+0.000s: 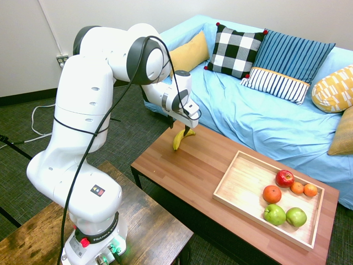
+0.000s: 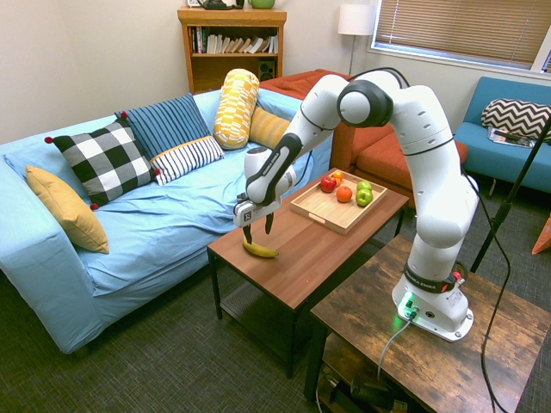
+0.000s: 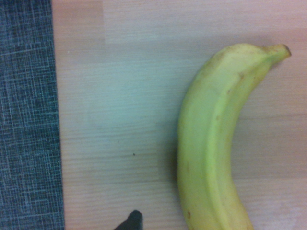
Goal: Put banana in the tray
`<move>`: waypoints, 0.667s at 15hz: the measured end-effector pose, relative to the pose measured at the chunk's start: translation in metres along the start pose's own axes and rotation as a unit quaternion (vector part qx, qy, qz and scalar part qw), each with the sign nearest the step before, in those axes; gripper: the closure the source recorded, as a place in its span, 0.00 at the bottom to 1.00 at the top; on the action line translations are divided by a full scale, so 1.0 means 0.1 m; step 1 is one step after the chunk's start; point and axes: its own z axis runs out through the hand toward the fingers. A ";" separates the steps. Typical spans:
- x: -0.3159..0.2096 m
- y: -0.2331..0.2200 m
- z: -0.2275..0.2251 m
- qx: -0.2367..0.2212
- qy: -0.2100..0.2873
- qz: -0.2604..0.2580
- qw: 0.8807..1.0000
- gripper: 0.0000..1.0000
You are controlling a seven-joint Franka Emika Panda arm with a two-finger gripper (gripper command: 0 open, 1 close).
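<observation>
On the reddish-brown table (image 1: 187, 171), near its end away from the tray (image 1: 242, 185), we see the banana (image 1: 178, 139) lying flat on the wood, well apart from that tray. Our white arm (image 1: 105, 83) reaches out from its base, bends at the elbow and drops its wrist so that the gripper (image 2: 257, 227) points straight down over the banana. We read the gripper's jaws as spread wide, one finger on each side of the fruit in the second exterior view, with nothing held between them. Whether the fingertips touch the banana or the table we cannot tell. From the wrist view the banana (image 3: 216, 139) fills the frame close up, yellow-green and curved, its stem tip toward one corner, with the table edge and dark carpet (image 3: 29, 120) alongside. Inside the tray sit a red apple (image 1: 284, 178), three oranges (image 1: 272, 194) and two green apples (image 1: 274, 214). Behind the table stands a blue sofa (image 1: 259, 121) with cushions.
</observation>
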 end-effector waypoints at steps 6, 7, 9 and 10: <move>0.10 -0.13 0.40 -0.010 -0.003 0.009 1.000 1.00; 0.11 -0.14 0.44 -0.012 -0.004 0.009 1.000 1.00; 0.12 -0.14 0.49 -0.014 -0.003 0.010 1.000 1.00; 0.12 -0.15 0.49 -0.014 -0.003 0.010 1.000 1.00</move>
